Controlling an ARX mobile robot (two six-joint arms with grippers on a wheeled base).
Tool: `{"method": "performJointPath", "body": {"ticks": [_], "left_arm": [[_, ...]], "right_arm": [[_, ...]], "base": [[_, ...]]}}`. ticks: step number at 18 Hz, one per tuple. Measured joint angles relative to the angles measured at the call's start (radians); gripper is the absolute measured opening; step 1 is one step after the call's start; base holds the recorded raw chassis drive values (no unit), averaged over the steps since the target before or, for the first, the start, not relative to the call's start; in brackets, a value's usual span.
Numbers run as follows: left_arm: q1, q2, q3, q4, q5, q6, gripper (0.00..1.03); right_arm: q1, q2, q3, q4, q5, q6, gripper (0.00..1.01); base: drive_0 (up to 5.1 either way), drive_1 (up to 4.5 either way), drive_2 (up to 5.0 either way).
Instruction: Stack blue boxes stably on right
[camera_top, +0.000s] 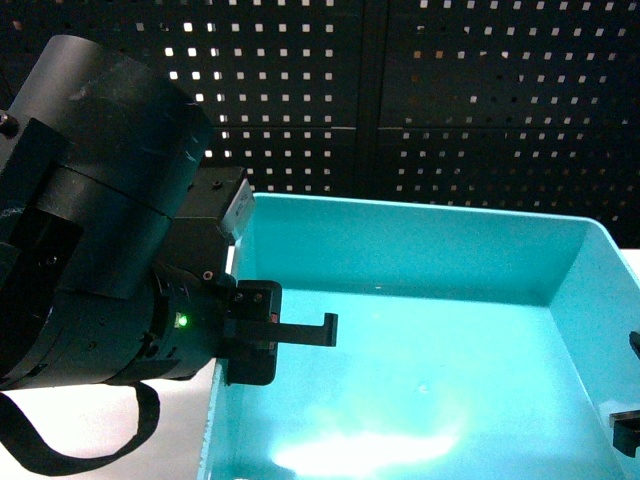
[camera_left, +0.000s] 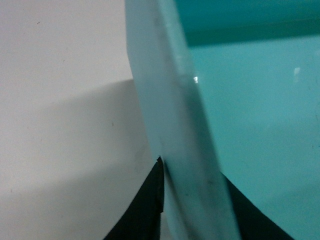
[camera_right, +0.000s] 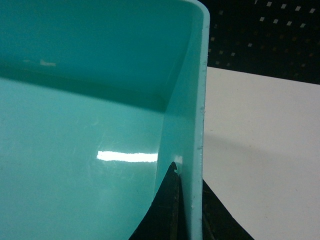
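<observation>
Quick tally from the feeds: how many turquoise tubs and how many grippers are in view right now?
Turquoise tub: 1
Grippers: 2, the left gripper astride the tub's left wall and the right gripper astride its right wall
Total: 3

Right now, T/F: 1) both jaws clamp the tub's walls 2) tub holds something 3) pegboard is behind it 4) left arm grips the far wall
1) False. The left gripper only straddles the left wall of the tub; the right gripper straddles the right wall.
2) False. Its visible inside is bare.
3) True. A dark pegboard stands behind.
4) False. It is still closing on the left side wall.
</observation>
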Motion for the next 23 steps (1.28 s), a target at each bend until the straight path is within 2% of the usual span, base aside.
{"method": "performJointPath", "body": {"ticks": [2, 3, 5, 8, 9, 10, 12, 14, 17, 23], "left_arm": [[-0.005, 0.000, 0.000, 0.019, -0.032, -0.020, 0.10], [-0.006, -0.002, 0.000, 0.026, -0.045, -0.032, 0.06], [0.002, -0.012, -0.003, 0.037, -0.047, -0.023, 0.06], [0.020, -0.026, -0.032, 0.089, -0.034, 0.023, 0.06], [0.034, -0.057, -0.050, 0.105, -0.011, 0.056, 0.06], [0.044, -0.078, -0.059, 0.108, 0.005, 0.082, 0.06], [0.060, -0.112, -0.063, 0.098, 0.044, 0.109, 0.06], [0.084, -0.208, -0.005, 0.114, 0.094, 0.134, 0.06], [0.095, -0.267, 0.064, 0.148, 0.126, 0.150, 0.06], [0.102, -0.315, 0.163, 0.240, 0.137, 0.166, 0.06]], "right_arm": [[0.011, -0.001, 0.000, 0.002, 0.024, 0.012, 0.03], [0.014, -0.003, 0.000, 0.001, 0.024, 0.026, 0.03], [0.015, -0.008, 0.000, -0.003, 0.022, 0.043, 0.03], [0.010, -0.043, 0.000, -0.039, 0.001, 0.072, 0.03], [-0.010, -0.079, -0.006, -0.084, -0.032, 0.095, 0.03], [-0.015, -0.111, -0.015, -0.108, -0.042, 0.117, 0.03], [-0.033, -0.192, -0.027, -0.179, -0.061, 0.148, 0.03], [-0.046, -0.458, 0.043, -0.341, -0.065, 0.153, 0.03], [-0.055, -0.658, 0.146, -0.486, -0.064, 0.152, 0.03], [-0.060, -0.793, 0.320, -0.572, -0.058, 0.121, 0.02]], "base": [[0.0, 0.00, 0.0], [0.0, 0.00, 0.0], [0.0, 0.00, 0.0], [0.0, 0.00, 0.0], [0.0, 0.00, 0.0], [0.0, 0.00, 0.0], [0.0, 0.00, 0.0], [0.0, 0.00, 0.0], [0.0, 0.00, 0.0], [0.0, 0.00, 0.0]]}}
